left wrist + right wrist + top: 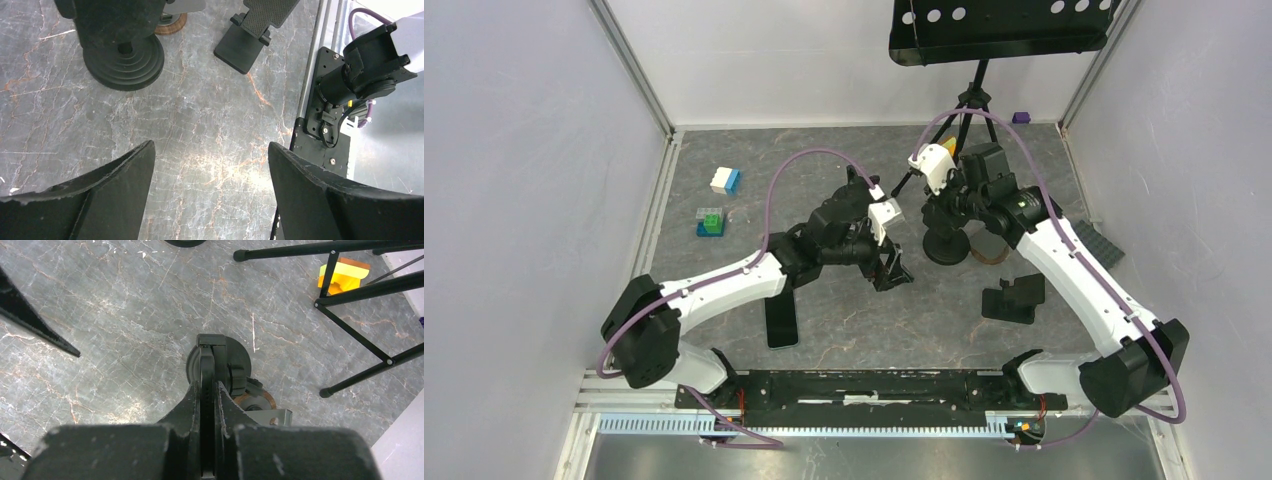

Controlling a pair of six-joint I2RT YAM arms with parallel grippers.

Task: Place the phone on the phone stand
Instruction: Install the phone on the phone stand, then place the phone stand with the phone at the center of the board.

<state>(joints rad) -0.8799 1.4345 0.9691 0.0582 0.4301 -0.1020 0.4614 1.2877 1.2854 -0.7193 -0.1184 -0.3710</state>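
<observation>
The phone (781, 322) lay flat on the table (844, 330) near the front rail, its upper end tucked under the left forearm and well apart from the phone stand (946, 247). The left gripper (892, 268) hung between them, jaws spread wide with nothing in them. The right gripper (209, 386) was clamped on the stand's thin upright plate, above its round base. Just beside the base lay a brown ring (989, 256); nearer the front sat a folded black holder (1014, 298). Behind stood a music stand (1004, 30) with a yellow block (347, 277) among its legs, and toy blocks (712, 222) lay far left. From overhead the right wrist hid the stand's top.
</observation>
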